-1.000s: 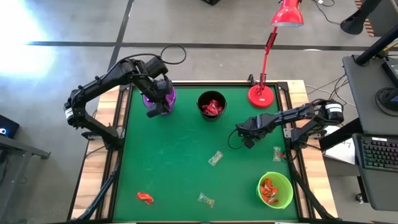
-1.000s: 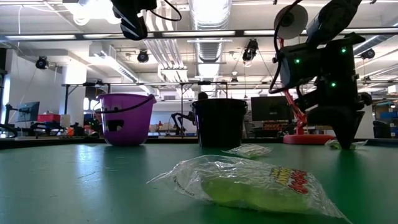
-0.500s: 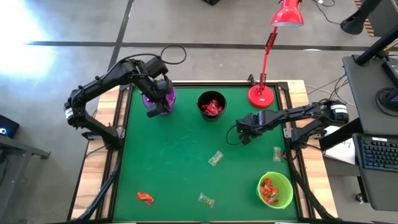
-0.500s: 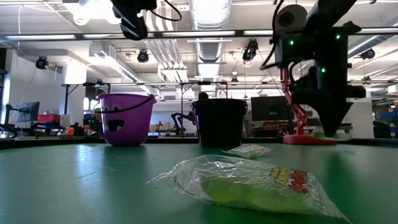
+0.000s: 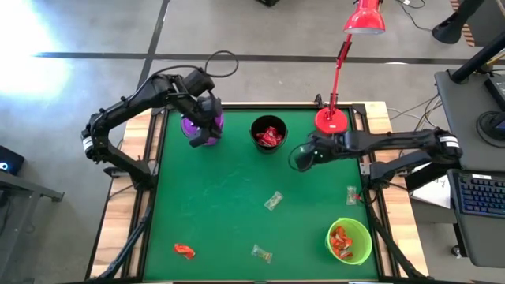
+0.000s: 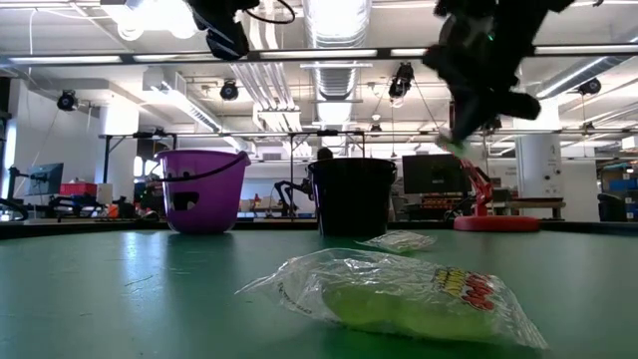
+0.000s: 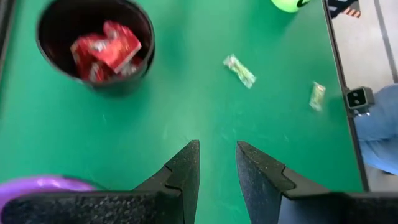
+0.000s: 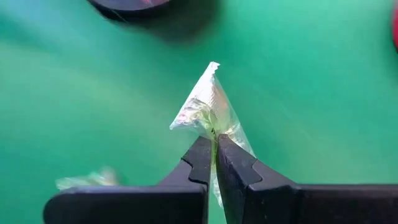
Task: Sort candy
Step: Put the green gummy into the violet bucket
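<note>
Nearest the low camera, a pale green sweet (image 6: 399, 296) lies on the green bench (image 5: 221, 213). Beyond it, right of the black cup (image 5: 268, 133), the right hand (image 5: 302, 158) is pinched shut on a clear-wrapped sweet (image 8: 208, 112), its arm stretched level above the bench. Left of the black cup, the left hand (image 7: 217, 165) hangs narrowly parted over the purple cup (image 5: 200, 125).

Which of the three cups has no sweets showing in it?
The purple cup at the table's far left corner, under the left arm. The black cup beside it shows red sweets, and the green cup at the near right shows orange-red ones.
</note>
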Robot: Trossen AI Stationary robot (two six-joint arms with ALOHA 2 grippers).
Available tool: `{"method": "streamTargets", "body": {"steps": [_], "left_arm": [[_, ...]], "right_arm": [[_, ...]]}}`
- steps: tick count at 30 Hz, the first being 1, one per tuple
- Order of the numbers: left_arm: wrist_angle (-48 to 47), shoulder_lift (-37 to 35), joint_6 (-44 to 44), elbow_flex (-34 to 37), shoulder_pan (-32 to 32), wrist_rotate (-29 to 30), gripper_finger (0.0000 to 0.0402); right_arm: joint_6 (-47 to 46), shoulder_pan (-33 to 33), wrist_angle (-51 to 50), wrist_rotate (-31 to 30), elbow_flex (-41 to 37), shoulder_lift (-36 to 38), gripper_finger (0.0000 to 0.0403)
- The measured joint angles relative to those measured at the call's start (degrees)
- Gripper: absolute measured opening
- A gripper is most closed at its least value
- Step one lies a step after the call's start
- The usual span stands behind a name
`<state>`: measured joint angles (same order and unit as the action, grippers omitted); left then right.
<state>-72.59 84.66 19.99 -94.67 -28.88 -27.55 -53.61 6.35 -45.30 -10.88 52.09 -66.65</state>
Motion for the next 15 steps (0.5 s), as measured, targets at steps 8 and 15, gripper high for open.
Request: {"method": "streamTargets", "body": {"steps": [8, 15], "left_arm": [[4.6, 0.0, 3.4, 0.0, 0.0, 0.0, 0.0087], [5.4, 1.3, 4.0, 0.0, 0.0, 1.7, 0.0087]], "right_arm": [[8.7, -0.1, 9.0, -1.2, 9.2, -0.5, 0.0008], [14.5, -0.1, 10.2, -1.2, 17.9, -4.5, 0.0008]]}}
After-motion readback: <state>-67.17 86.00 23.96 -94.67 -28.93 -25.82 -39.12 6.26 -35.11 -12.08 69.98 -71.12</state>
